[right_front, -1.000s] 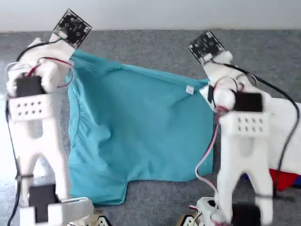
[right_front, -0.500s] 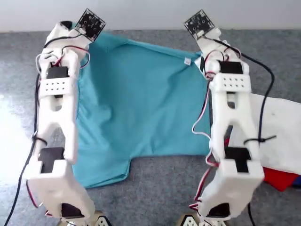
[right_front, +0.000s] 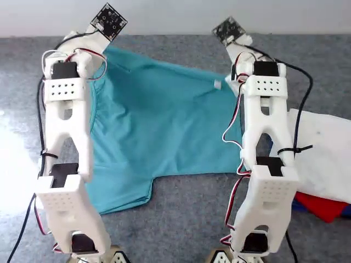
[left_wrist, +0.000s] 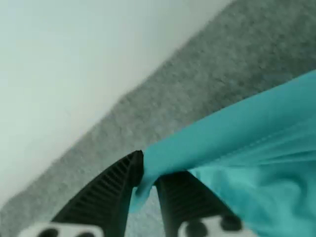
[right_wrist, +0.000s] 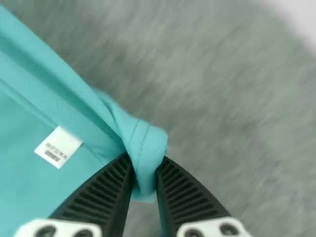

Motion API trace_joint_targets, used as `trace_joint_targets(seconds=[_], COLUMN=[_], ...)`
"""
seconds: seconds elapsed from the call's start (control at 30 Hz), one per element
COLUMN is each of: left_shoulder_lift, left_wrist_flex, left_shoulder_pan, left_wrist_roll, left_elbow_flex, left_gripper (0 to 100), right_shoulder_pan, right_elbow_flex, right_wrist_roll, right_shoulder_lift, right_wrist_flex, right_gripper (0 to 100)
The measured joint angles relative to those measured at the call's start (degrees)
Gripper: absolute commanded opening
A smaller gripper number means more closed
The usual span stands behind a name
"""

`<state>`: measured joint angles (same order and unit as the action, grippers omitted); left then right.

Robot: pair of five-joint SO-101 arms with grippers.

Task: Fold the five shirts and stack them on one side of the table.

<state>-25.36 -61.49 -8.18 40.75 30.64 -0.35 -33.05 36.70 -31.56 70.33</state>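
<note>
Teal shirt [right_front: 164,137] spread mid-frame on grey surface [right_front: 186,219], left end effector [left_wrist: 148,173] clamped on its upper-left corner, right end effector [right_wrist: 143,165] pinching its upper-right corner, white shirt [right_front: 329,153] at right edge.

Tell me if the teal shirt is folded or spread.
Spread: the shirt lies open, left pincer and right pincer each pinching its far edge.
</note>
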Motion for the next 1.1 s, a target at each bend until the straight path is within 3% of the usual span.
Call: trace_joint_targets(seconds=[0.1, 0.23, 0.3, 0.47, 0.83, 1.1], left_shoulder_lift=[0.0, 0.0, 0.0, 0.97, 15.91, 19.08], left_wrist_flex=[-14.07, -30.42, -35.43, -37.54, -37.89, -37.8], left_shoulder_pan=[0.0, -0.09, -0.09, -2.02, -4.48, -5.8], left_wrist_roll=[0.18, 5.89, 7.47, 9.23, 15.47, 16.7], left_elbow_flex=[4.13, 7.56, 7.65, 1.23, -33.41, -42.46], left_gripper=[1, 1, 1, 1, 1, 1], right_shoulder_pan=[0.0, 0.09, 0.09, 0.09, 0.09, 0.09], right_elbow_flex=[-0.09, -0.09, -0.09, 0.79, 9.93, 10.81], right_wrist_roll=[0.0, 0.0, 0.0, -0.35, -0.7, -0.7], right_shoulder_lift=[0.0, 0.0, 0.0, 0.0, 0.0, 0.0], right_wrist_flex=[9.23, 20.31, 25.05, 29.98, 29.98, 29.98], right_gripper=[0.9, 0.9, 1.6, 2.0, 2.0, 2.0])
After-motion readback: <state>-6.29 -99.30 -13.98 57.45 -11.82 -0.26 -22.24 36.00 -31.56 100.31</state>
